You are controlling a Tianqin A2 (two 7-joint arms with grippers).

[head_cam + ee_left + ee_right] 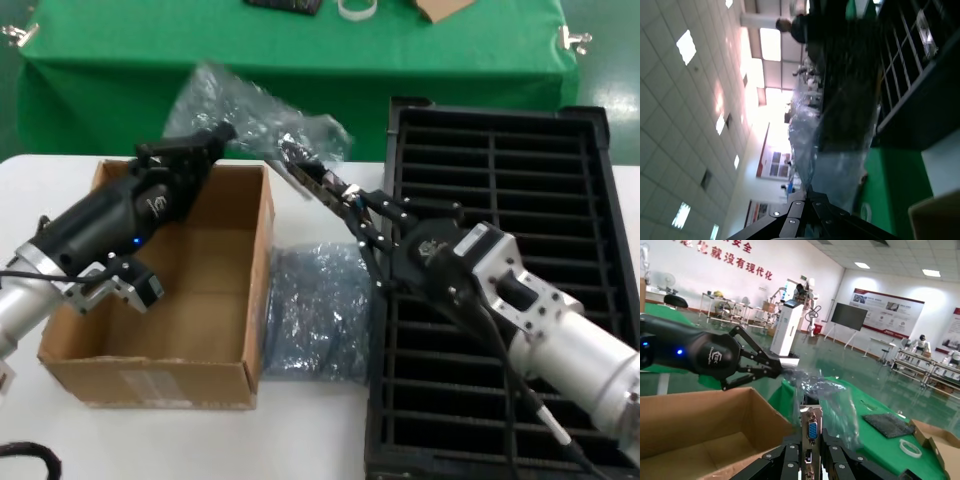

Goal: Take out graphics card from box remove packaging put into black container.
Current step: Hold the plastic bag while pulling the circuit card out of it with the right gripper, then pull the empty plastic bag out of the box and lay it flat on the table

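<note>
Crinkly packaging stretched between both raised arms.

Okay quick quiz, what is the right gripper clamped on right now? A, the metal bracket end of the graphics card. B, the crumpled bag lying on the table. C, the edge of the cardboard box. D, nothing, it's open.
A: in the right wrist view the right gripper is shut on the graphics card at its silver bracket, blue port showing, while the left gripper pinches the packaging.
</note>
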